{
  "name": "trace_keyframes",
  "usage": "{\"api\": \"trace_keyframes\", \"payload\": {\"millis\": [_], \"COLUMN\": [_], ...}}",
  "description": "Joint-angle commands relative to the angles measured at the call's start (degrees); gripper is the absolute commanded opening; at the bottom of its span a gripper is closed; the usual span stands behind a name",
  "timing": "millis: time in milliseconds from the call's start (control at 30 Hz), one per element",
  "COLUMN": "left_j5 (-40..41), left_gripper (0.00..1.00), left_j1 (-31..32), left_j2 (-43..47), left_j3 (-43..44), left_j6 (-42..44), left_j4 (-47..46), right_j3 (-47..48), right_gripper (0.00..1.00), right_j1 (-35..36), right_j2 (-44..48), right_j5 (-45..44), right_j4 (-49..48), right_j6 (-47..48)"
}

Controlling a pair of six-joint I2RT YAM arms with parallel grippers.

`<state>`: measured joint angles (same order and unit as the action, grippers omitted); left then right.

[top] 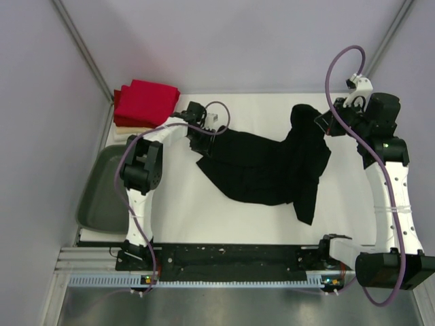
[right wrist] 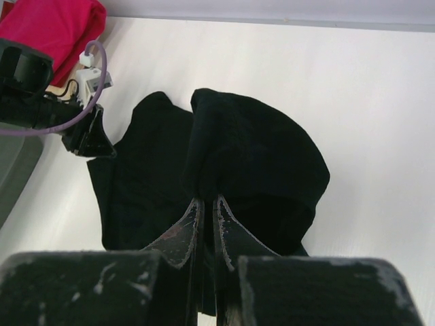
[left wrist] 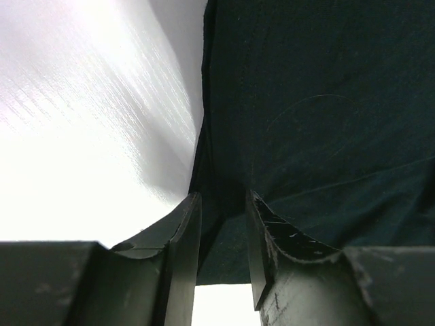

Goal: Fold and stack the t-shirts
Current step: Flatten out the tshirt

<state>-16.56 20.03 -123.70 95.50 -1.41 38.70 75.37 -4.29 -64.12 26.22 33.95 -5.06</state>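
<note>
Black soft cotton, the plain t-shirt [top: 258,166] lies crumpled across the middle of the smooth white table [top: 183,210], stretched between the 2 arms. Its left part spreads flat in shallow wrinkles. Its right part is drawn up into a rumpled peak, with 1 long flap hanging toward the near edge.

The right gripper [top: 325,123] is clamped on that raised fold. In the right wrist view its 2 scuffed dark fingers [right wrist: 180,234] meet almost flush at the gripper [right wrist: 206,200], and the black cloth [right wrist: 251,156] bunches out from between them.

The left gripper [top: 204,141] sits low at the shirt's far left corner. In the left wrist view its jaws at the gripper [left wrist: 224,197] stand partly apart, straddling the hem of the matte knit cloth [left wrist: 312,102]. Bare glossy table [left wrist: 81,136] shows through the gap at the bottom, so nothing is pinched.

At the far left corner sits a stack of folded squares: red t-shirts [top: 146,102] on top and a cream t-shirt [top: 122,129] showing as a pale edge beneath. Nearer along the left side, on the table's edge, rests a grey oval plastic tub [top: 102,193].
</note>
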Motion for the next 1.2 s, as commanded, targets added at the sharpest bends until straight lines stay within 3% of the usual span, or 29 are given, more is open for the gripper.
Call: {"api": "trace_keyframes", "payload": {"millis": [0,167,267,433,667,933,1167], "left_j5": [-0.4,-4.36,-7.51,-13.41,-14.9,-17.28,-18.78], "left_gripper": [0.33,0.17,0.0,0.0,0.0,0.0,0.0], "left_j1": [0.53,2.03,2.29,1.24,-1.66,-5.79,-13.08], "left_j2": [0.31,-0.58,-0.58,2.22,10.84,18.13,28.58], "left_j3": [-0.15,1.17,1.61,3.63,10.57,13.65,20.59], "left_j6": [0.97,2.73,2.99,1.68,3.52,3.34,3.78], "left_j4": [1.38,3.57,4.72,4.82,3.93,3.22,5.33], "right_j3": [0.13,-0.14,-0.05,0.3,3.9,11.63,22.43], "right_gripper": [0.0,0.0,0.0,0.0,0.0,0.0,0.0], "right_j1": [-0.28,-0.36,-0.28,-0.36,-0.36,-0.36,-0.36], "right_j2": [1.71,1.63,1.63,1.28,-0.22,-1.54,-0.13], "right_j5": [0.68,0.33,-0.29,-1.25,-2.14,-0.03,3.57], "right_j4": [-2.67,-2.75,-2.67,-2.67,-2.75,-2.84,-2.93], "right_j6": [1.02,1.02,0.84,0.4,-0.74,-1.44,-0.92]}}
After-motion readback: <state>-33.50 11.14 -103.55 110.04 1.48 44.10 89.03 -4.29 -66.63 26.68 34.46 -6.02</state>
